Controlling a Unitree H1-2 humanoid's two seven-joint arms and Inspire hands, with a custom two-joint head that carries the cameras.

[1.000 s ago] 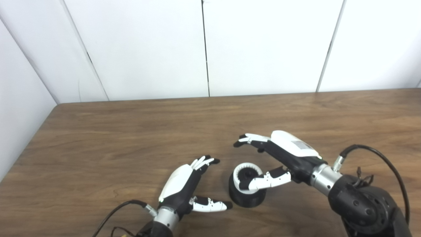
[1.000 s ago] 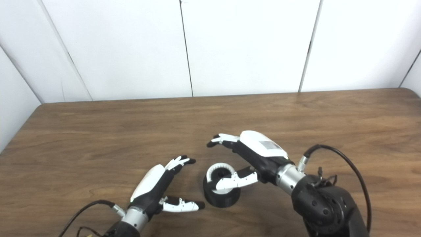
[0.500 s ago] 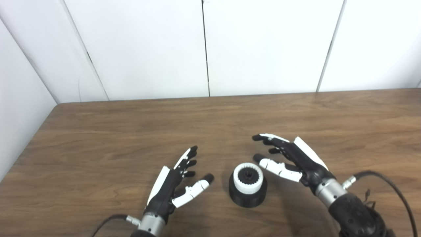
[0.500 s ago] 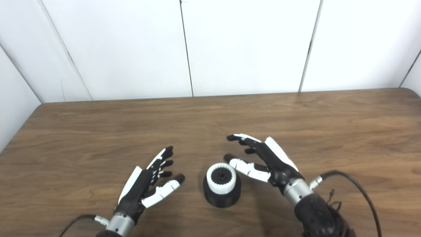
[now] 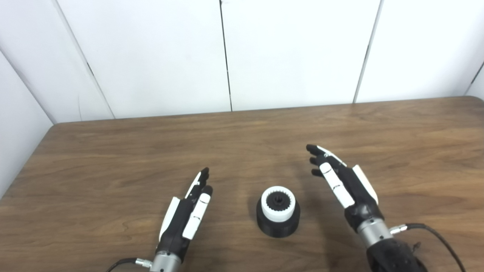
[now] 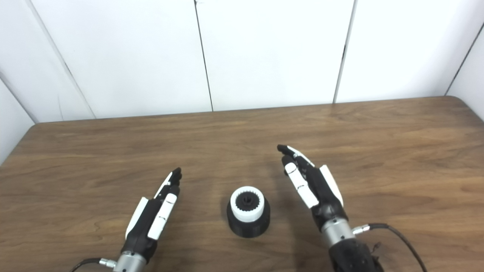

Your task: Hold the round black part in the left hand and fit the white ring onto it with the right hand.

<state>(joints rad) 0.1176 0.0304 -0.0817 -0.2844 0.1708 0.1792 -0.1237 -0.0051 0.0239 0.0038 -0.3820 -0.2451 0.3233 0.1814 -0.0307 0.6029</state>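
Black and round, the part (image 5: 278, 221) stands on the wooden table (image 5: 113, 158) with the white ring (image 5: 278, 203) seated on its top. It sits between the two hands, touching neither. To one side the left hand (image 5: 185, 219) is empty, fingers straight; to the other the right hand (image 5: 346, 185) is likewise spread and holds nothing.
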